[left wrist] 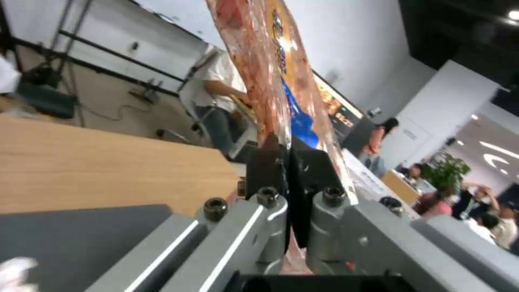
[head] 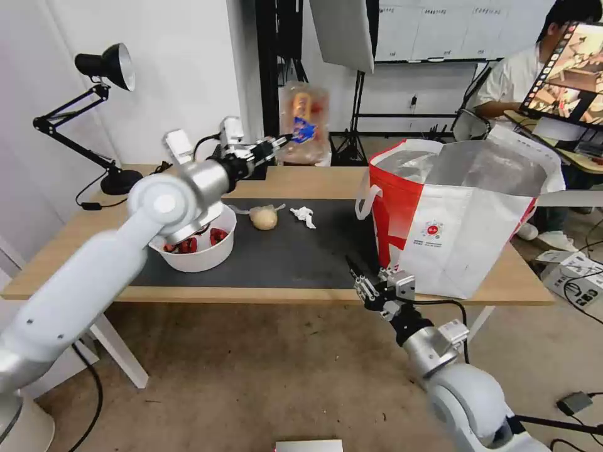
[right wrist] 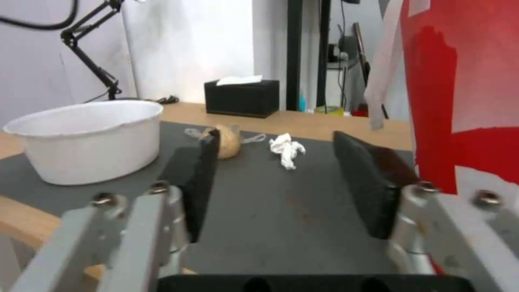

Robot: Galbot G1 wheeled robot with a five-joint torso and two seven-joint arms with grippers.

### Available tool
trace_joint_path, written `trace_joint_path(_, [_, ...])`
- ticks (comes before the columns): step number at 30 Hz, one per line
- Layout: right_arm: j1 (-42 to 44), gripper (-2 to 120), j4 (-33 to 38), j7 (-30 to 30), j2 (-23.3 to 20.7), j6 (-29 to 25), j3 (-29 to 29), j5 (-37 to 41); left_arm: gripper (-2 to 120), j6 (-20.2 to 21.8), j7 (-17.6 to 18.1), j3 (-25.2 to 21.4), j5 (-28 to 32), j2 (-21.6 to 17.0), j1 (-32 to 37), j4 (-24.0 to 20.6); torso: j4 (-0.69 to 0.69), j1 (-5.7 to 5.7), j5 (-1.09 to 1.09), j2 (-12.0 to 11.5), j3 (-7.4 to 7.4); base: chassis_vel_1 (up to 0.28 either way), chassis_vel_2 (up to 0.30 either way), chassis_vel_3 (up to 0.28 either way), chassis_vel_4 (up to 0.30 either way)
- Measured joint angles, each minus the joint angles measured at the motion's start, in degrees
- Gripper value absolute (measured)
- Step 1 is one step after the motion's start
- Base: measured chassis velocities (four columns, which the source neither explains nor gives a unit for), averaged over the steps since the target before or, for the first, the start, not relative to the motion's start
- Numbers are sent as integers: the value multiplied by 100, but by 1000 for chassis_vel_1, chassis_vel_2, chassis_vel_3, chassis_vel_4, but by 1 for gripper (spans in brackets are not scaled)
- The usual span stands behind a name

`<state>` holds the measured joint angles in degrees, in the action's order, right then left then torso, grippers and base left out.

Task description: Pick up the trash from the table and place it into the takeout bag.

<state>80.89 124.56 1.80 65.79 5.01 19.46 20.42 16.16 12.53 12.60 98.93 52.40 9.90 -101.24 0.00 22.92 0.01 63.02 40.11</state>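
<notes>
My left gripper (head: pixel 286 139) is raised above the table's far edge, shut on a clear plastic bag (head: pixel 304 122) with an orange and blue label; up close its pads (left wrist: pixel 270 162) pinch the bag's (left wrist: pixel 270 61) film. On the dark mat (head: pixel 282 251) sit a white bowl (head: pixel 201 248) of red scraps, a clear bag with a pale lump (head: pixel 264 218) and a crumpled tissue (head: pixel 304 216). The takeout bag (head: pixel 458 226) stands open at the table's right end. My right gripper (head: pixel 359 275) hovers open at the near edge, facing the tissue (right wrist: pixel 286 150), lump (right wrist: pixel 230 140) and bowl (right wrist: pixel 86 138).
A black desk lamp (head: pixel 103 69) stands at the table's (head: pixel 314 182) far left corner. A black tissue box (right wrist: pixel 241 97) sits at the far edge behind the mat. The takeout bag's red wall (right wrist: pixel 465 101) rises close beside my right gripper. A cardboard box (head: pixel 575 273) lies on the floor.
</notes>
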Motion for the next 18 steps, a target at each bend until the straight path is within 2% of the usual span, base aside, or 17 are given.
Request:
trace_joint_path(1, [0,61,0,0,0,0,0,0,0,0,0,0,0,0,0,0,0,0,0,0,0,0,0,0,0])
trace_joint_path(3, [47,71,0,10,34,-4,-3,-55,0,-19,19,200,-9,240,-203,107,0,0,0,0,0,0,0,0,0])
trace_joint_path(4, [47,71,0,10,34,-4,-3,-55,0,-19,19,200,-9,240,-203,107,0,0,0,0,0,0,0,0,0])
trace_joint_path(11, [137,97,-19,42,97,-23,-38,-176,0,-114,132,680,-105,981,-756,504,-1,0,1,0,0,0,0,0,0])
trace_joint_path(12, [137,97,-19,42,97,-23,-38,-176,0,-114,132,680,-105,981,-756,504,-1,0,1,0,0,0,0,0,0])
trace_joint_path(18, [164,100,-31,53,103,-23,-21,-195,0,-173,229,1193,-293,1732,-1285,1074,-1,0,1,0,0,0,0,0,0])
